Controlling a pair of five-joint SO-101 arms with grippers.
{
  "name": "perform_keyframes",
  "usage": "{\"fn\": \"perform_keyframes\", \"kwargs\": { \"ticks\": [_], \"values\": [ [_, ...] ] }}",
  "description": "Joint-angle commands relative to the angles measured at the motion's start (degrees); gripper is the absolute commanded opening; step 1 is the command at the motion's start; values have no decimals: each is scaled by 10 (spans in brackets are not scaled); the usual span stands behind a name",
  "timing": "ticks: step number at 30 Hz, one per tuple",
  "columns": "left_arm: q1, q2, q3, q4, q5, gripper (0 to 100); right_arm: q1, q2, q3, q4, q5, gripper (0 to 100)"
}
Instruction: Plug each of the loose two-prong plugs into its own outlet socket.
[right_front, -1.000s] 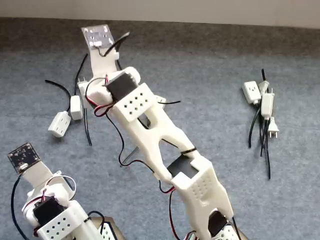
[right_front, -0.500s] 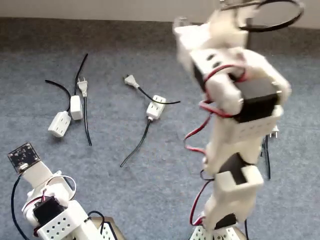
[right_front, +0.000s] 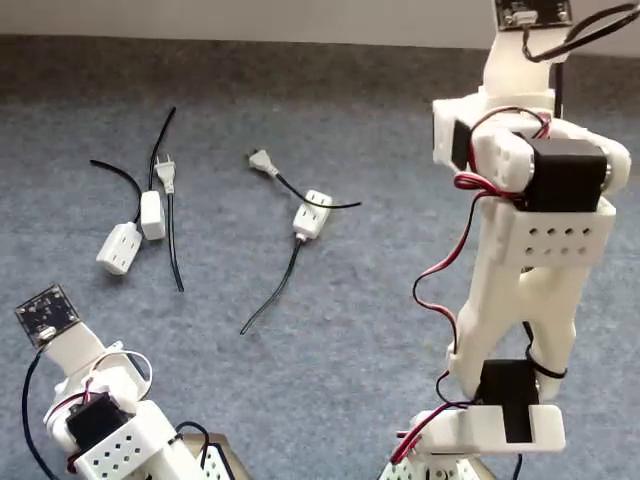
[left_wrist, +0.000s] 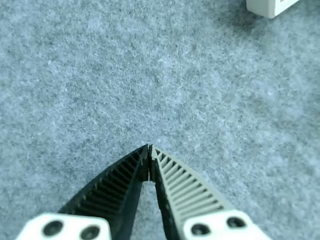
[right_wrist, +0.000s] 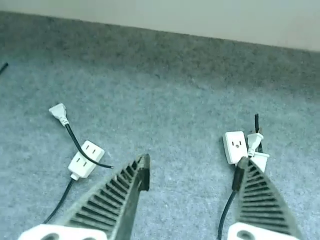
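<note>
A white two-prong plug (right_front: 260, 160) lies mid-table, its black cord running past a white outlet block (right_front: 313, 213). Further left, another plug (right_front: 165, 172) lies beside two white outlet blocks (right_front: 152, 213) (right_front: 119, 248). In the right wrist view, my right gripper (right_wrist: 195, 170) hangs open high above the carpet with nothing between its fingers. Below it are the middle plug (right_wrist: 58, 112) and its outlet block (right_wrist: 86, 159), and a second outlet (right_wrist: 234, 146) with a plug (right_wrist: 256, 140) lying against it. My left gripper (left_wrist: 150, 150) is shut and empty just above bare carpet.
The right arm (right_front: 535, 230) stands tall at the right and hides the cords behind it. The left arm (right_front: 95, 420) sits folded at the near left corner. A corner of a white outlet block (left_wrist: 272, 6) shows ahead of the left gripper. Grey carpet covers the table.
The right arm has swung away from the left cluster, back and up to the right, and now stands raised. The middle plug and outlet are uncovered. The left arm has not moved.
</note>
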Motion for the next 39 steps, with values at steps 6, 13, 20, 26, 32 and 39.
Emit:
{"fn": "perform_keyframes", "kwargs": {
  "ticks": [6,13,20,26,32,39],
  "values": [
    [95,-3,9,4,1,28,58,-23,10,-25,11,270],
    [143,-4,9,4,2,28,77,-22,10,-25,12,270],
    [252,-5,6,-18,-12,31,95,-22,14,-69,11,270],
    [204,-4,-62,-149,-211,31,100,-22,15,-73,11,270],
    [311,26,-175,-224,-130,138,98,-22,15,-73,11,270],
    [380,338,-334,-337,-66,197,97,-22,15,-73,11,270]
  ]
}}
